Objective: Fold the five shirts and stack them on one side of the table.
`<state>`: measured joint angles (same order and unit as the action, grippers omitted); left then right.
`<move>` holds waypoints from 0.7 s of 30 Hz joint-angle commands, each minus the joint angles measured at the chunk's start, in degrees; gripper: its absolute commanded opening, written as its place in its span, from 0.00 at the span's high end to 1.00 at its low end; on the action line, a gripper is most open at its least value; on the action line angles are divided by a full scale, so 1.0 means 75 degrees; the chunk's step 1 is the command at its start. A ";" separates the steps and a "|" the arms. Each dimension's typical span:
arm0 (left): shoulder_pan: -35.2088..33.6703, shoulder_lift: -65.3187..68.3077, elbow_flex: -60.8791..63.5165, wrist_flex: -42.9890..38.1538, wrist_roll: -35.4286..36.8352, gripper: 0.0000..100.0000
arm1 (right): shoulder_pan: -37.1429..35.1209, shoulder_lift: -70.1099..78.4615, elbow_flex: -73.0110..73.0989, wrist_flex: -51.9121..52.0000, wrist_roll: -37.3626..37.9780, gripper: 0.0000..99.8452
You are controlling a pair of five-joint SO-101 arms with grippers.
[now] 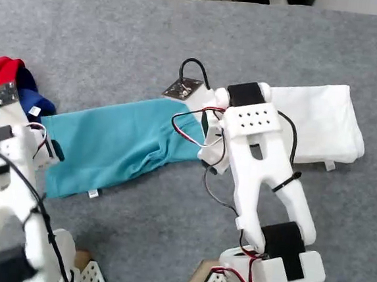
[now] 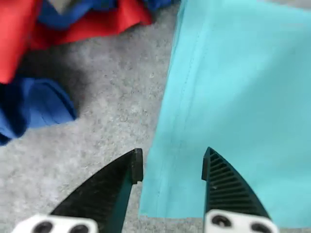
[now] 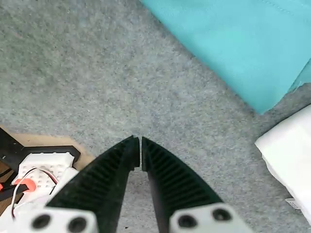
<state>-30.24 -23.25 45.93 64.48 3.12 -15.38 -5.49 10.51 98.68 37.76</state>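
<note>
On the grey felt desk [image 1: 118,36]: a turquoise cotton shirt [image 1: 115,144] awaiting its fold

It lies lengthwise, a folded white shirt [image 1: 315,122] just beside its right end. Left pincer [image 2: 172,165], tips apart, straddles its left hem; right pincer [image 3: 140,143], tips together, hovers over bare felt. Best to bite the hem deep near the corner, lift low, fold evenly.

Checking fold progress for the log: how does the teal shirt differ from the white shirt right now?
The teal shirt lies stretched into a long, wrinkled strip across the middle of the table; the white shirt is folded into a compact rectangle. The open left gripper straddles an edge of the teal shirt; the shut right gripper hangs over bare table beside the white shirt. Both shirts lie flat on the table.
</note>
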 commanded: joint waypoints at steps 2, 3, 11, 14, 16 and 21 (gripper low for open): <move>-0.0041 0.1489 -0.1096 0.0023 0.0117 0.78 | 0.0023 -0.0322 -0.0018 0.0141 -0.0117 0.99; -0.0064 0.1852 -0.1260 -0.0070 0.0117 0.78 | 0.0023 -0.0322 -0.0018 0.0176 -0.0234 0.99; -0.0381 0.4161 -0.2338 -0.0141 0.0047 0.79 | 0.0012 -0.0393 -0.0018 0.0316 -0.0774 0.99; -0.0393 0.4525 -0.2725 -0.0012 -0.0070 0.84 | 0.0000 -0.0393 -0.0018 0.0316 -0.1090 0.99; -0.0369 0.4724 -0.2796 0.0000 -0.0410 0.92 | -0.0129 -0.0416 -0.0018 0.0328 -0.1266 0.99; -0.0158 0.4841 -0.2760 0.0012 -0.0797 0.97 | -0.0645 -0.0779 -0.0018 0.0316 -0.1453 0.99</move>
<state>-31.03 12.18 25.45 64.57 -1.54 -17.93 -8.13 10.51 100.35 27.56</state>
